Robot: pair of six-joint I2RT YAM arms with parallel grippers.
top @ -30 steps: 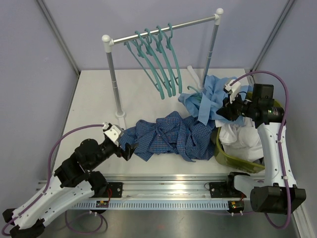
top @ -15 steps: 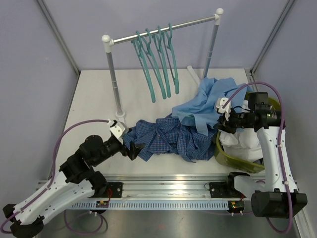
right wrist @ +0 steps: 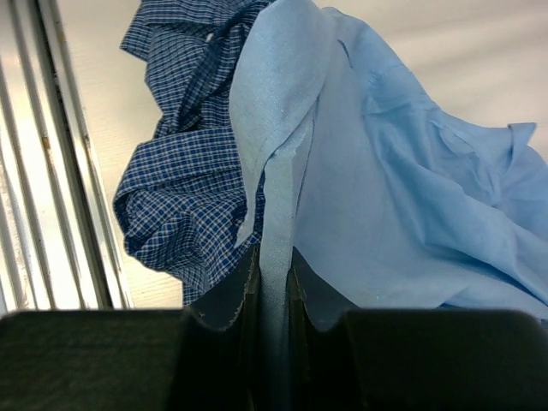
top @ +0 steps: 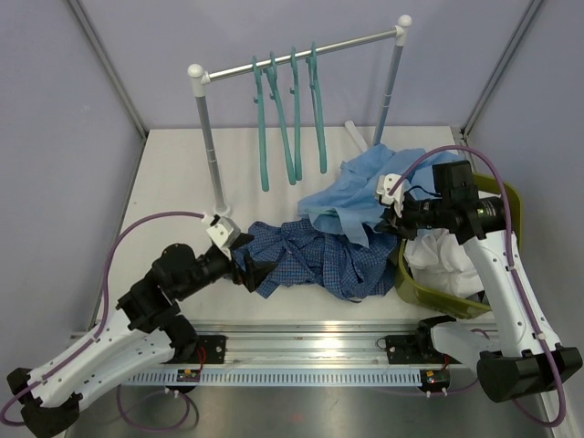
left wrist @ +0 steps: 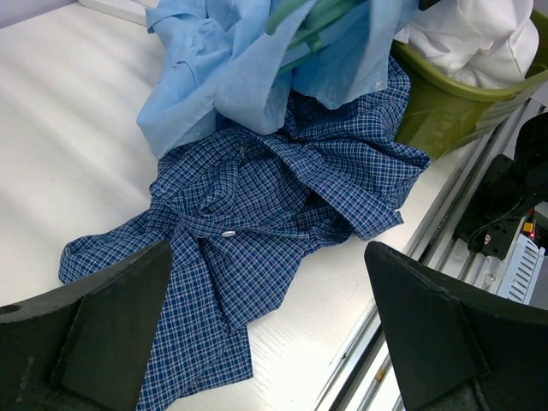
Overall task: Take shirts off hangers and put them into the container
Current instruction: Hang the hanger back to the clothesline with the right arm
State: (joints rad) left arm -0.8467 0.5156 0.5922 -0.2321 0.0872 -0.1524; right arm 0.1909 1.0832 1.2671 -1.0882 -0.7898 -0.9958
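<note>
A light blue shirt (top: 351, 196) hangs from my right gripper above the table, partly over a dark blue checked shirt (top: 315, 255). My right gripper (top: 388, 214) is shut on a fold of the light blue shirt (right wrist: 385, 197), and the cloth is pinched between its fingers (right wrist: 276, 282). A teal hanger (left wrist: 312, 21) shows inside that shirt. My left gripper (top: 254, 271) is open well above the checked shirt's left part (left wrist: 257, 205), with nothing between its fingers (left wrist: 274, 342). The olive container (top: 415, 283) at the right holds a white shirt (top: 447, 260). Several bare teal hangers (top: 292, 109) hang on the rail.
The silver rail (top: 301, 57) with white ball ends stands at the back on two posts, the left post's foot (top: 222, 212) near the checked shirt. A metal track (top: 310, 342) runs along the table's near edge. Grey walls close in both sides.
My right gripper has moved left and toward the near edge, carrying the light blue shirt over the checked one. The hangers have swung back to hang straight. My left gripper has edged toward the checked shirt.
</note>
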